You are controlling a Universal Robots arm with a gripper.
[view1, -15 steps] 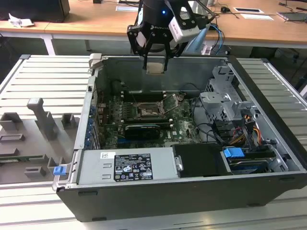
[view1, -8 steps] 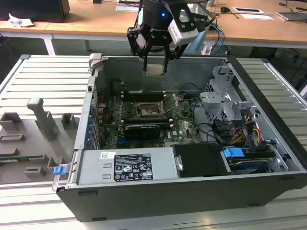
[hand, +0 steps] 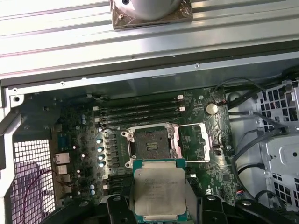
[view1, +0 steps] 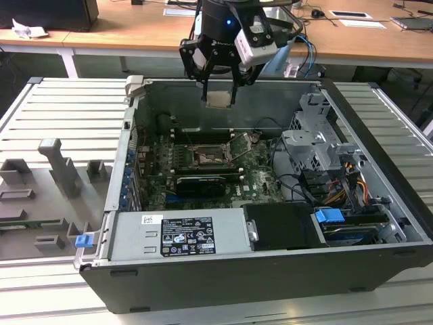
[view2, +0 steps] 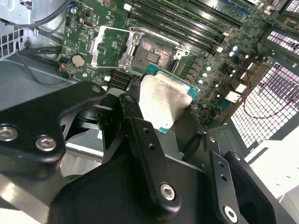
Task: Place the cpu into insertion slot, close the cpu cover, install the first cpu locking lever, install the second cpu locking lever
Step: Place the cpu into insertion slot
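The tool (view1: pixel 220 101) is clamped on the cpu (view1: pixel 218 99) by its edges, holding it level in the air above the open computer case (view1: pixel 203 284); in the first wrist view the insertion slot (hand: pixel 150 142) lies bare on the green motherboard (hand: pixel 88 140), well apart from the chip; the cpu cover (hand: pixel 200 142) is swung open just beside the slot; the exterior view gives the ribbed grey metal tabletop (view1: pixel 61 108) under the case, grey fixture blocks (view1: pixel 57 166) on the exterior view's left, and a wooden desk (view1: pixel 135 27) behind; inside the case sit a grey power supply box (view1: pixel 179 233) and cabled drive cage (view1: pixel 314 145).
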